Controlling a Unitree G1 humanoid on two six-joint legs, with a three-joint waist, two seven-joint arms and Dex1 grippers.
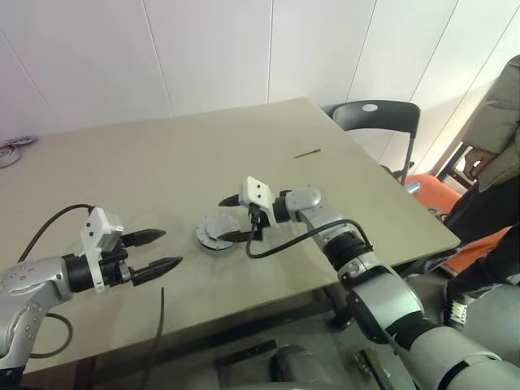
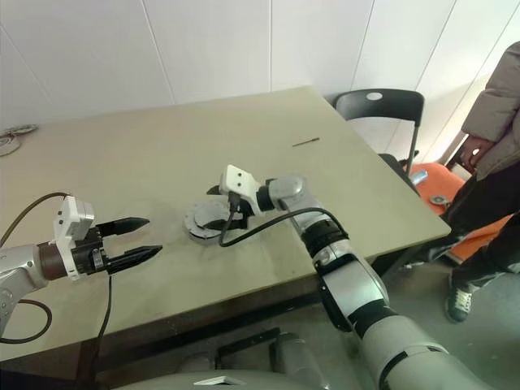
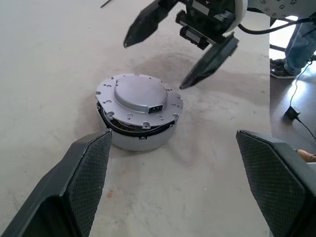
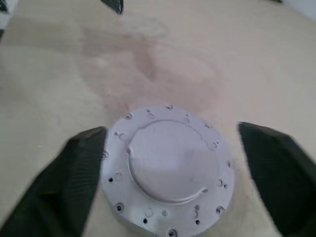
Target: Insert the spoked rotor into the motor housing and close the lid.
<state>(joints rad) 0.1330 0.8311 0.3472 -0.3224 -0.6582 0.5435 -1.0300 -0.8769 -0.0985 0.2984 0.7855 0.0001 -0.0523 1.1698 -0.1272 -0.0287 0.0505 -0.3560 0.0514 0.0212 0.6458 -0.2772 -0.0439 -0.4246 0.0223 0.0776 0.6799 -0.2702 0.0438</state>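
The motor housing (image 3: 143, 140) stands on the table with the grey lid (image 3: 139, 96) resting on top of it, slightly askew, so a dark gap shows along one side. The spoked rotor is hidden under the lid. My right gripper (image 1: 221, 219) is open, one finger on each side of the lid (image 4: 170, 168) and clear of it. My left gripper (image 1: 172, 247) hangs open a short way to the left of the housing (image 1: 218, 233), pointing at it, with nothing between its fingers.
A thin dark stick (image 1: 307, 153) lies on the table toward the far right. A black chair (image 1: 378, 114) and a person (image 1: 496, 138) are beyond the right edge. Small round parts (image 1: 12, 148) sit at the far left edge. A black cable (image 1: 158, 325) hangs over the front edge.
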